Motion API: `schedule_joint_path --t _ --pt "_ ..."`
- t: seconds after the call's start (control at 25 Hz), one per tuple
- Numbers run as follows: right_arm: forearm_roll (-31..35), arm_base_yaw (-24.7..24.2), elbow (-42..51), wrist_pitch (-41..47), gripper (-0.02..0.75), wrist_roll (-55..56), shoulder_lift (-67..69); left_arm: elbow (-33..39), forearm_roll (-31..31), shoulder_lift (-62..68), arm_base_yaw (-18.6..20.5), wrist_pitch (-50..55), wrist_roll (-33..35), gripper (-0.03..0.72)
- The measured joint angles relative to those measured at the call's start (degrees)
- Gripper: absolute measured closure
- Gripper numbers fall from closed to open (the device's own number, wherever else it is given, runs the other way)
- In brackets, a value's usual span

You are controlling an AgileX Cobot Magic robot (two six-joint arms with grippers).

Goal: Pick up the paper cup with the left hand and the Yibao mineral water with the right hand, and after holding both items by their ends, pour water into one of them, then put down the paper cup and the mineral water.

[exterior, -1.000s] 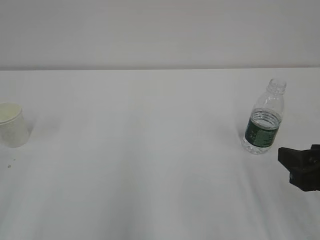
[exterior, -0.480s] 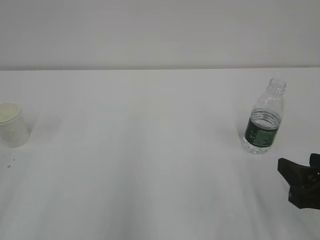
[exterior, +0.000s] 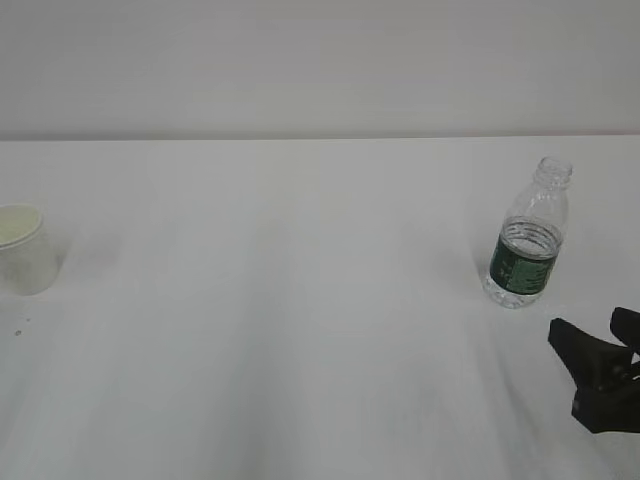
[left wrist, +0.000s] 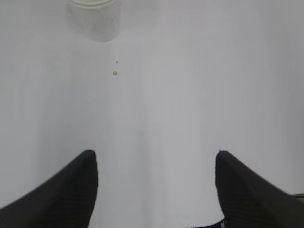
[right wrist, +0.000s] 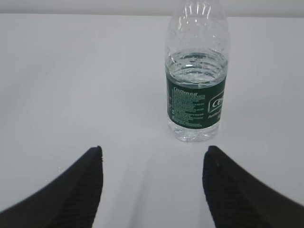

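The paper cup stands upright at the far left of the white table; in the left wrist view its lower part shows at the top edge. My left gripper is open well short of it, with nothing between its fingers, and is out of the exterior view. The Yibao mineral water stands upright and uncapped at the right, partly filled, green label facing me. My right gripper is open just in front of the bottle, apart from it and empty.
Two small droplets lie on the table in front of the cup. A pale wall rises behind the table's far edge.
The right gripper has lowered a little and turned. Cup and bottle have not moved.
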Motion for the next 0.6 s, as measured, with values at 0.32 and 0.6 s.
schedule_joint_path --t 0.32,0.6 --pt "-1.76 0.00 -0.12 -5.88 0.238 2.64 11.51 0.00 0.00 0.00 0.00 0.00 0.00 0.124" --pt "-1.55 0.00 -0.12 -6.23 0.238 3.36 12.96 0.00 0.00 0.00 0.00 0.00 0.00 0.124"
